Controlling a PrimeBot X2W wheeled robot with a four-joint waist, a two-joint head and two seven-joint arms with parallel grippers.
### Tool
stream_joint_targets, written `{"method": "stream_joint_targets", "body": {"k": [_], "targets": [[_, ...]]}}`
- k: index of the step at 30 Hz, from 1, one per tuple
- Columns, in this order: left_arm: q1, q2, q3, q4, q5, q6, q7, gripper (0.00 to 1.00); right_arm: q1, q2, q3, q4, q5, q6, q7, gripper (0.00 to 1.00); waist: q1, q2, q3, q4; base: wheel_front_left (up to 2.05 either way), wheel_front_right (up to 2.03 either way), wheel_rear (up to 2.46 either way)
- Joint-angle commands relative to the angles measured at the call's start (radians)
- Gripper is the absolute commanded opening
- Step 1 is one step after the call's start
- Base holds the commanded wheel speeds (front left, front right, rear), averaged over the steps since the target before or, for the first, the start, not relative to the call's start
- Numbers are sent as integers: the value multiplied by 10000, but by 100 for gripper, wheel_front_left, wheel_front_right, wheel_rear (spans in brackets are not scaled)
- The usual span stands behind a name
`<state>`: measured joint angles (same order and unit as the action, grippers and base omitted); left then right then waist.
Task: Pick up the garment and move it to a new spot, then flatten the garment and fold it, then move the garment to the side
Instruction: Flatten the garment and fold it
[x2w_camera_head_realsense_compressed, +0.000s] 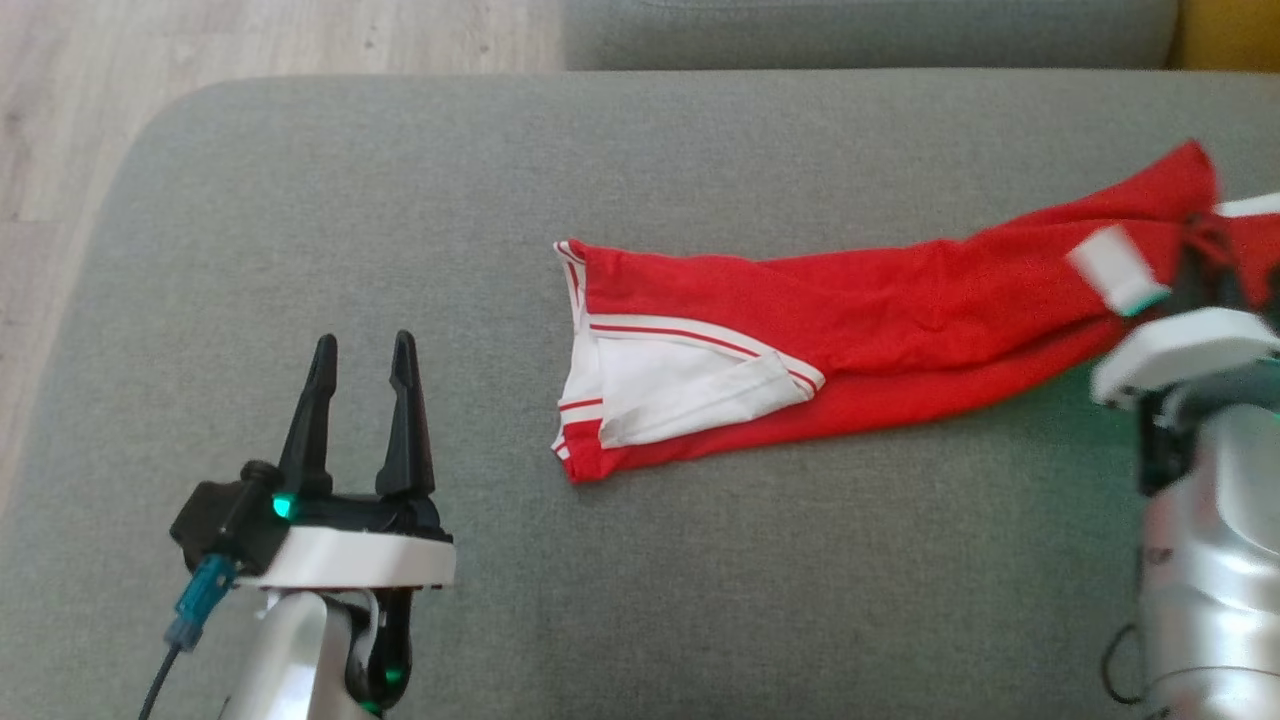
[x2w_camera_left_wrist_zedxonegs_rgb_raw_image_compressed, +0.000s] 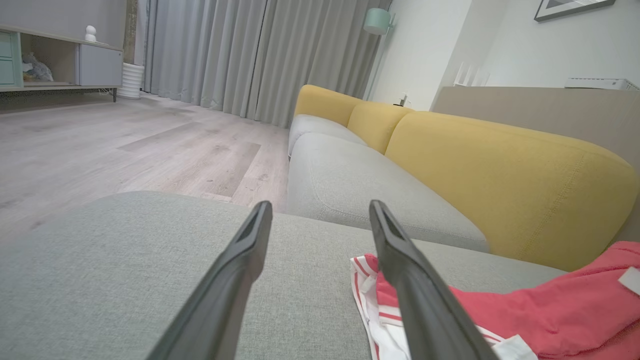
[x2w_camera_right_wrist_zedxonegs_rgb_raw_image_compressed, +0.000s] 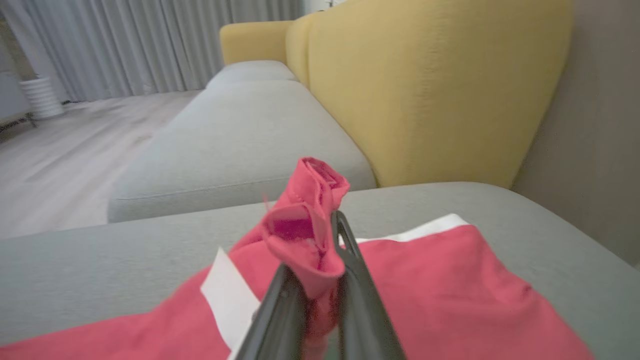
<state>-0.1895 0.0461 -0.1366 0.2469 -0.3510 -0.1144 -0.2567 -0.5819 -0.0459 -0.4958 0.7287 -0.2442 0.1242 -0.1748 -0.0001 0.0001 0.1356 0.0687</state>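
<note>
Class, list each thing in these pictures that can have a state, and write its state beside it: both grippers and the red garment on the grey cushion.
left gripper: open, empty, apart from the garment.
right gripper: shut on a bunched end of the garment.
red garment: stretched out along the grey cushion, wrinkled, not yet flattened, white inside showing at its free end.

Domestic living room. Evidence: grey sofa (x2w_camera_left_wrist_zedxonegs_rgb_raw_image_compressed: 350, 175) with yellow backrests (x2w_camera_left_wrist_zedxonegs_rgb_raw_image_compressed: 500, 165) on the right, full-length curtains (x2w_camera_left_wrist_zedxonegs_rgb_raw_image_compressed: 240, 55) at the far wall, wood-plank floor (x2w_camera_left_wrist_zedxonegs_rgb_raw_image_compressed: 125, 145), low sideboard (x2w_camera_left_wrist_zedxonegs_rgb_raw_image_compressed: 75, 62) far left, framed picture (x2w_camera_left_wrist_zedxonegs_rgb_raw_image_compressed: 570, 7).
</note>
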Motion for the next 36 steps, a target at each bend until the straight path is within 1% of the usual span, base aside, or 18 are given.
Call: {"method": "stream_joint_targets", "body": {"k": [1, 2, 4, 11, 14, 18, 21, 24, 28, 30, 31, 32, 36], "targets": [[-143, 42, 172, -329, -51, 65, -51, 100, -451, -44, 1166, -213, 788, 65, 91, 0, 1, -1, -167, 129, 0, 0, 0], [-143, 42, 172, -329, -51, 65, -51, 100, -451, -44, 1166, -213, 788, 65, 91, 0, 1, -1, -167, 129, 0, 0, 0], [-121, 42, 149, -357, -70, 98, -51, 100, -490, -44, 2108, -203, 1604, 65, 136, 0, 1, -1, -259, 219, 0, 0, 0], [-86, 42, -31, -370, -117, 165, -51, 100, -235, -44, 5980, -886, 4589, 65, 593, 0, 1, -1, -419, 682, 0, 0, 0], [-102, 42, -98, -376, -139, 185, -51, 100, -54, -43, 7323, -1225, 5348, 65, 802, 0, 1, -1, -397, 906, 0, 0, 0], [-141, 41, -248, -338, -175, 186, -51, 100, 169, -43, 8719, -1438, 6164, 65, 971, 0, 1, -1, -372, 1238, 0, 0, 0], [-181, 41, -358, -314, -210, 199, -51, 100, 374, -43, 9527, -1444, 6512, 65, 1042, 0, 1, -1, -346, 1481, 0, 0, 0], [-210, 41, -451, -301, -248, 215, -51, 100, 577, -43, 10115, -1379, 6723, 65, 1056, 0, 1, -1, -307, 1688, 0, 0, 0], [-246, 41, -573, -287, -310, 240, -51, 100, 685, -43, 10430, -1123, 6919, 65, 934, 0, 1, -1, -221, 1926, 0, 0, 0], [-252, 41, -628, -273, -350, 251, -51, 100, 640, -43, 10434, -727, 7332, 65, 749, 0, 1, -1, -164, 2049, 0, 0, 0], [-247, 41, -646, -252, -353, 250, -51, 100, 603, -43, 10516, -562, 7487, 65, 703, 65, 1, -1, -157, 2087, 0, 0, 0], [-251, 41, -662, -239, -356, 249, -51, 100, 562, -43, 10670, -432, 7709, 65, 706, 100, 1, -1, -136, 2117, 0, 0, 0], [-256, 41, -601, -217, -332, 260, -51, 100, 303, -43, 11387, -299, 8316, 65, 426, 100, 1, -1, -134, 2060, 0, 0, 0]]}}
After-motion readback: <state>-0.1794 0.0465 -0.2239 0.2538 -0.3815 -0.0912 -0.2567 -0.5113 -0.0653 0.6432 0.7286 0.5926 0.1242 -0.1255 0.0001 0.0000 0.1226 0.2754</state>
